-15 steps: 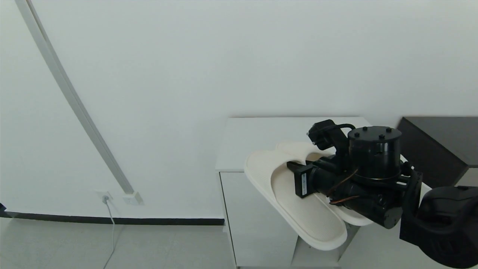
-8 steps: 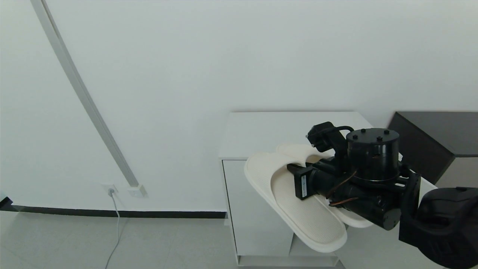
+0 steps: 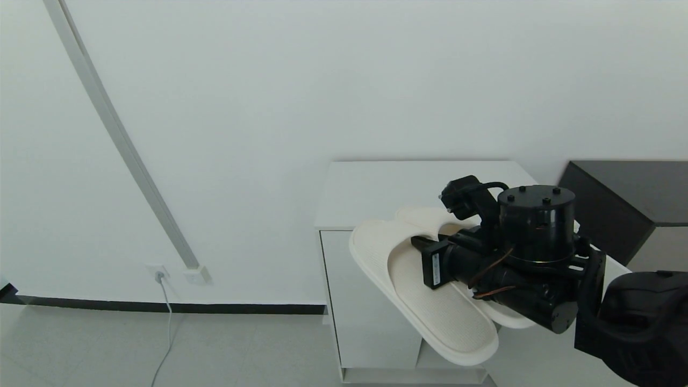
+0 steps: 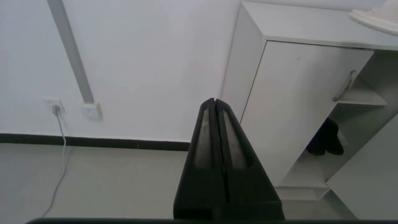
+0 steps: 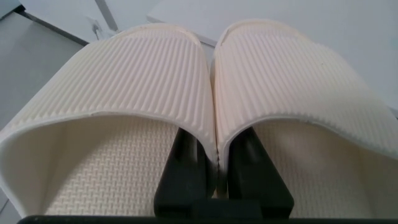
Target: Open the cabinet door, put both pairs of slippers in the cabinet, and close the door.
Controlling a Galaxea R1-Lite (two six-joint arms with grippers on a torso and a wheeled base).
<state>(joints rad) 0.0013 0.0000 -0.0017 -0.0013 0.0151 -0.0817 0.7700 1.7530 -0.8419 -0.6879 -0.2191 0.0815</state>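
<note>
My right gripper (image 3: pixel 418 245) is shut on a pair of cream slippers (image 3: pixel 430 301), held side by side in the air in front of the white cabinet (image 3: pixel 408 188). In the right wrist view its fingers (image 5: pixel 186 165) reach under the ribbed straps (image 5: pixel 143 81) and pinch the two inner edges together. The left wrist view shows my left gripper (image 4: pixel 216 124) shut on nothing, off to the cabinet's left. One cabinet door (image 4: pixel 298 106) with a handle (image 4: pixel 344 87) faces me. Beside it an open compartment (image 4: pixel 360 102) shows shelves.
A dark pair of shoes (image 4: pixel 326 140) stands on a low shelf inside the cabinet. A dark piece of furniture (image 3: pixel 623 199) stands right of the cabinet. On the wall to the left are a grey strip (image 3: pixel 118 140) and a socket with a cable (image 3: pixel 158 277); bare floor lies below.
The head camera shifted during the first half second, so the cabinet and wall strip sit differently in the picture. The right gripper still holds the slippers the same way.
</note>
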